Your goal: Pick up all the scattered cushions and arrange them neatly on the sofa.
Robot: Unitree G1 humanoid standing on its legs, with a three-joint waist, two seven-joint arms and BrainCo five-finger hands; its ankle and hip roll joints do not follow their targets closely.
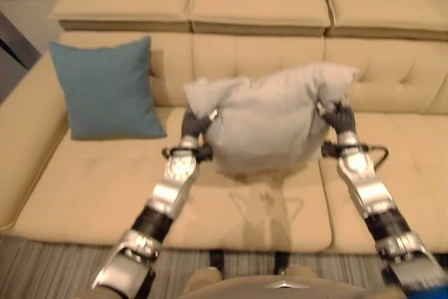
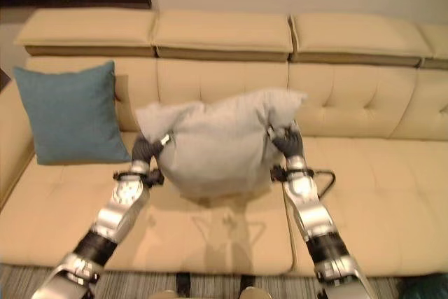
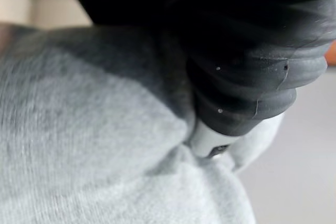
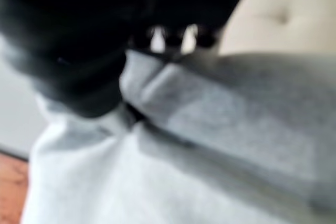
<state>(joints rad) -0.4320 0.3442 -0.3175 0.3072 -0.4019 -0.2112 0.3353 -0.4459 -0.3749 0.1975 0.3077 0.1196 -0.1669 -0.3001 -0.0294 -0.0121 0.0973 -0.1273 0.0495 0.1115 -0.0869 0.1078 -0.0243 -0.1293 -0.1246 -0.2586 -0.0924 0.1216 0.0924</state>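
Note:
A light grey cushion (image 1: 269, 120) hangs in the air over the beige sofa's seat (image 1: 98, 194), held between both hands. My left hand (image 1: 196, 124) grips its left upper corner, fingers curled into the fabric (image 3: 105, 129). My right hand (image 1: 341, 115) pinches the right upper corner, the cloth (image 4: 226, 124) bunched under its fingers. A teal cushion (image 1: 107, 89) leans upright against the sofa's backrest at the left end.
The sofa's backrest (image 1: 392, 75) is tufted, with padded headrests (image 1: 259, 6) along the top. The left armrest (image 1: 24, 131) rises beside the teal cushion. A striped rug (image 1: 56, 264) lies in front of the sofa.

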